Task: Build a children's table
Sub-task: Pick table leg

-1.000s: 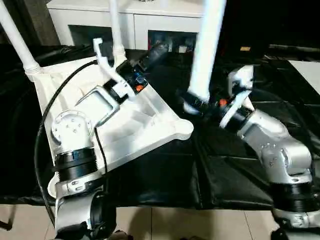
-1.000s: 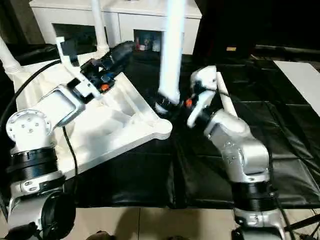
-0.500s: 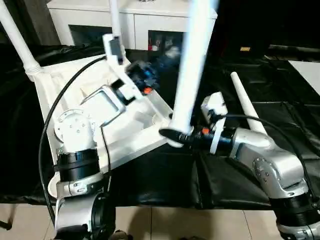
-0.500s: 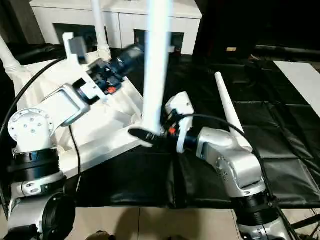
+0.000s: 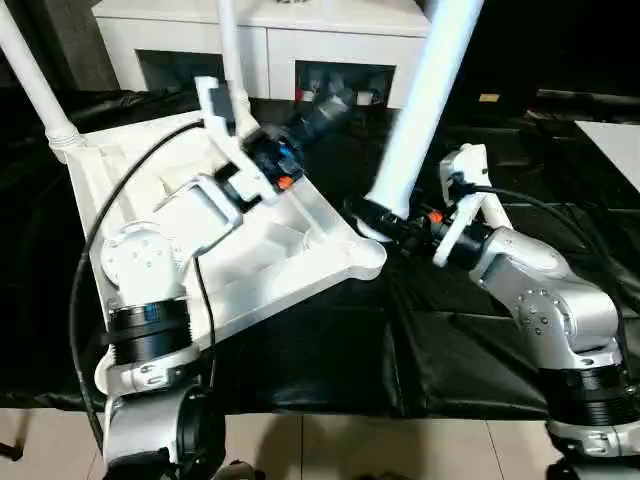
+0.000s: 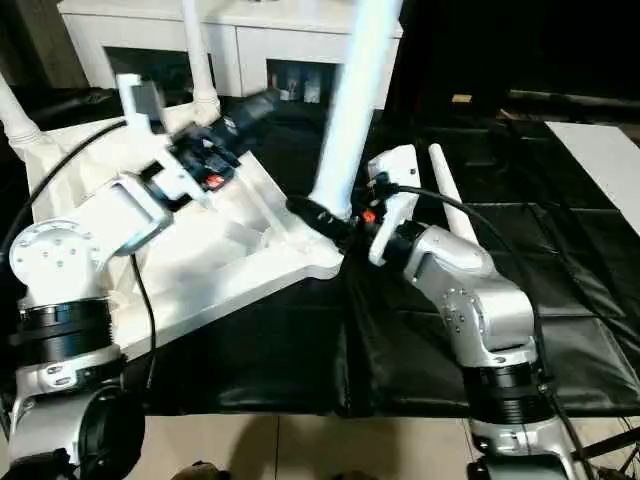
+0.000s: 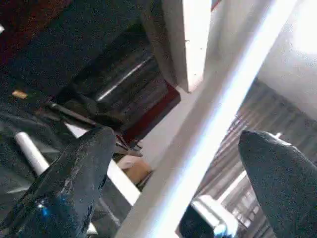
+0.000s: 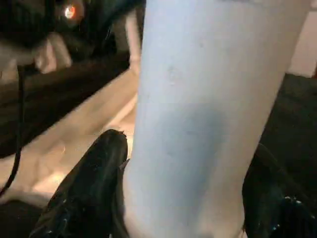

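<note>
Left eye view: we see the white plastic rectangular tabletop lying ribbed underside up on the black sheet, so its rounded corner sockets face us for the legs.
Fitted legs: two long white tapered tube legs already stand in the far sockets, one at the far left corner and one beside our left arm.
Right gripper: we clench it on the thick end of a third white tube leg, held steeply upright just beside the near-right corner socket, which we judge is meant to receive it.
Left gripper: we hover it over the far edge of the tabletop, holding nothing.
Right eye view: a fourth white tube leg lies on the sheet behind our right forearm, waiting its turn.
Left wrist view: our two black fingers stand wide apart and empty, with the raised leg passing well beyond them.
Right wrist view: black fingers press both sides of the leg, gripped low so we can steer its end down.
</note>
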